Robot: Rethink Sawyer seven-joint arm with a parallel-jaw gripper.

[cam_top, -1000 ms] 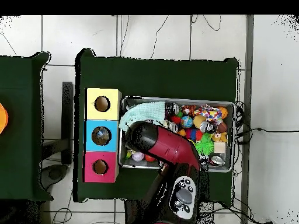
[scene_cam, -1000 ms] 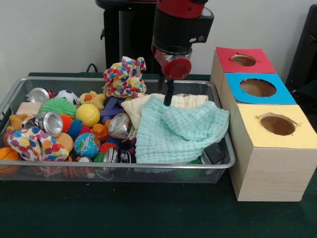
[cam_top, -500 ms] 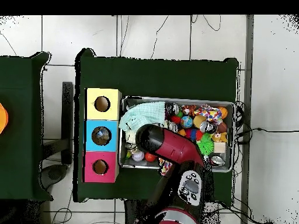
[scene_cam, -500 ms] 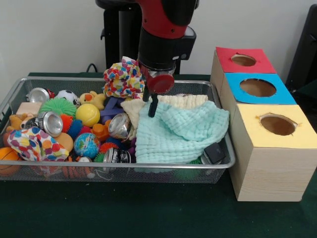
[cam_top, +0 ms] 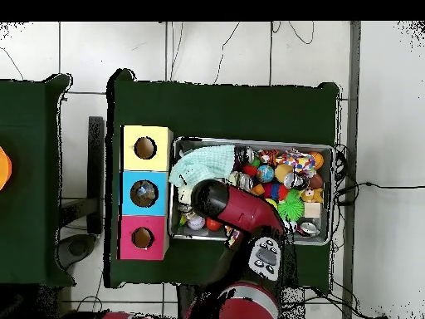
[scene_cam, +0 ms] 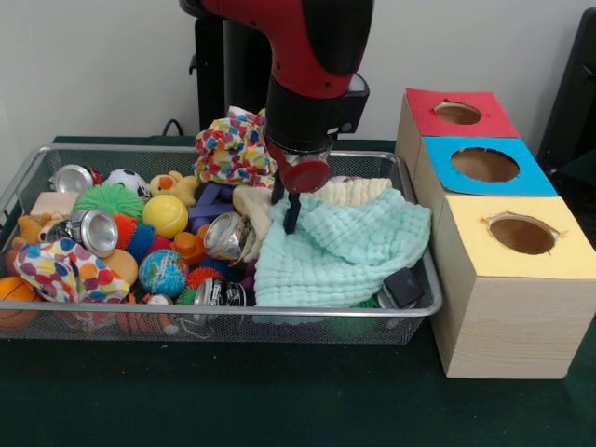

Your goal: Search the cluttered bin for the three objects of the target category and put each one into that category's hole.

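Observation:
My gripper (scene_cam: 291,213) hangs low in the wire bin (scene_cam: 279,312), at the left edge of a mint green cloth (scene_cam: 340,251) where it meets a cream cloth (scene_cam: 349,189). Whether it touches either cloth is unclear. A spotted multicoloured cloth (scene_cam: 233,144) lies just behind it to the left. Crushed cans (scene_cam: 223,236) (scene_cam: 93,230) and balls, such as a yellow ball (scene_cam: 165,215) and a globe ball (scene_cam: 163,271), fill the bin's left half. From overhead the red arm (cam_top: 224,203) hides the gripper; the mint cloth (cam_top: 203,164) shows beside it.
Right of the bin stand three boxes with round holes on top: red (scene_cam: 458,114), blue (scene_cam: 484,165) and yellow (scene_cam: 521,235). A second spotted cloth (scene_cam: 60,270) and a green spiky ball (scene_cam: 110,199) lie at the bin's left. A dark block (scene_cam: 403,285) sits under the mint cloth's corner.
In the front view the arm has swung left from the cloth's back edge and dropped lower, ending at the mint cloth's left edge. The cream cloth has shifted a little by the gripper; the toys have not shifted.

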